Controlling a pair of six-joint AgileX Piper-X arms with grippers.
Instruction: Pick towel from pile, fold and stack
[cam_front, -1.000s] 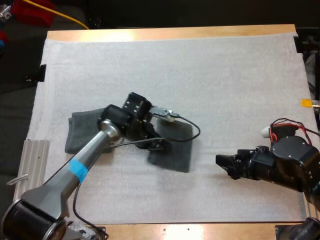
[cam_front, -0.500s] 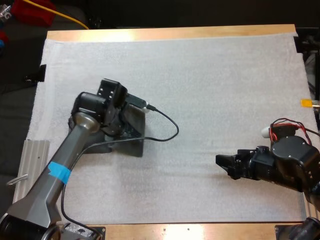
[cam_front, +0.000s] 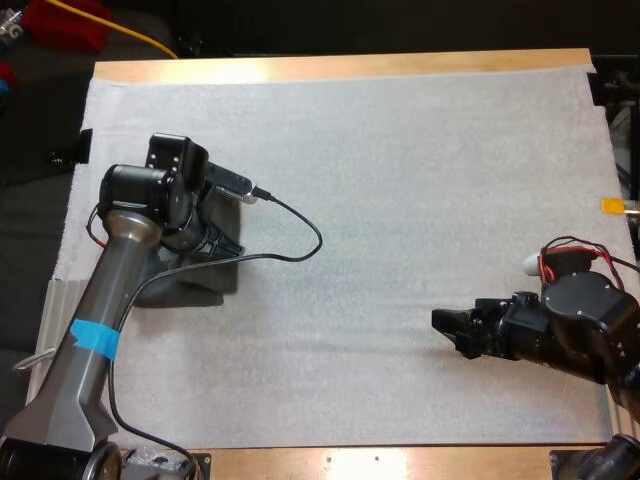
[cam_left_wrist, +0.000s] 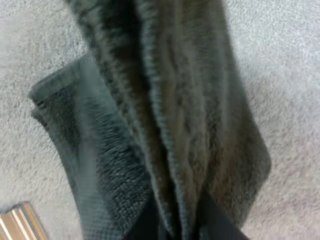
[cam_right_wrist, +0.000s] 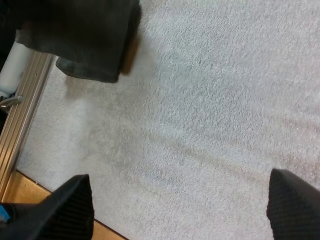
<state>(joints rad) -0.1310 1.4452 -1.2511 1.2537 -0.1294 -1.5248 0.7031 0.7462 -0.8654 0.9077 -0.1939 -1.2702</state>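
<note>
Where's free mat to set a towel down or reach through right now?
Widest free patch: mat centre, between the towel at the left edge and the right claw. The far strip along the wooden edge is bare too. Crowded: the left side, where the left claw grips the towel.

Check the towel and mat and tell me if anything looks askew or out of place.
The towel is not lying flat: the left gripper pinches it in bunched pleats, and the towel beneath juts out to one side, edges unaligned. That fits stacking one folded towel on another. Nothing else stands out on the mat.
</note>
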